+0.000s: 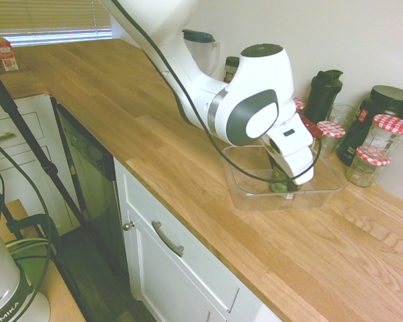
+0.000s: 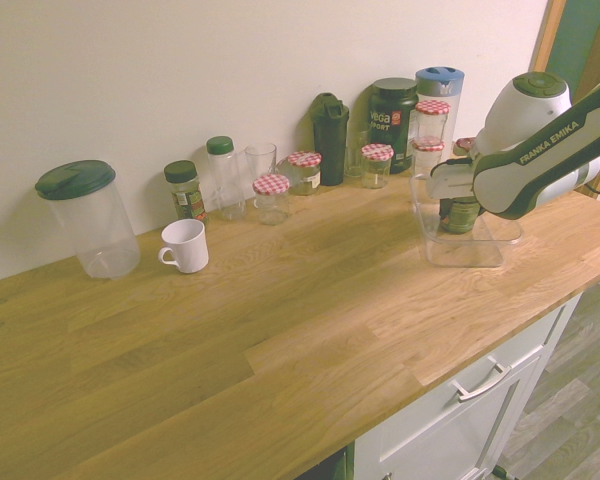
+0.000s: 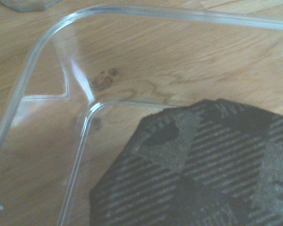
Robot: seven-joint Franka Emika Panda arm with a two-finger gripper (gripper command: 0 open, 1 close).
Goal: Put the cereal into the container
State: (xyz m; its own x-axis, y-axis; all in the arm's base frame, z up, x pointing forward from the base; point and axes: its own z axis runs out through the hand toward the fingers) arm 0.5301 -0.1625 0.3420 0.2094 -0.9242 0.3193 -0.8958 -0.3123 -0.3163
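Right of centre in the first exterior frame: squat jar inside the walls of the clear tub, gripper clenched on it. Dark lid fills the lower right of the wrist frame. Carrying looks done; jar seems at or near the tub floor, contact unclear. Left to do, by my reckoning: settle it, let go, lift clear. Checked-lid jars stand upper centre in the second exterior frame.
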